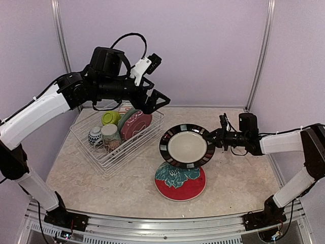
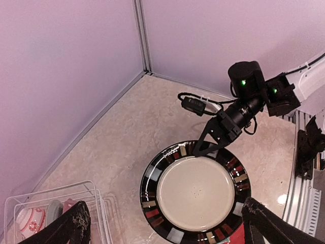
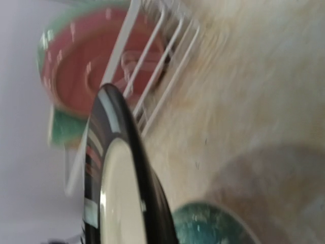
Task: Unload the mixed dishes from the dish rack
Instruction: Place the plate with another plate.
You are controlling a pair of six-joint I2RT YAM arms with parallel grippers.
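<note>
The right fingers [image 2: 210,138] grip the rim of the black-rimmed striped plate [image 1: 186,146] at frame centre, over the red floral plate [image 1: 180,184] lying on the bench [image 1: 101,189]. The left fingers [image 2: 271,226] are spread wide and empty above the dish rack [image 1: 104,158] at centre left.

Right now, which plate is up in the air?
The black-rimmed striped plate, gripped at its edge by the right gripper. The red floral plate lies on the table, and the pink plate stands in the dish rack.
</note>
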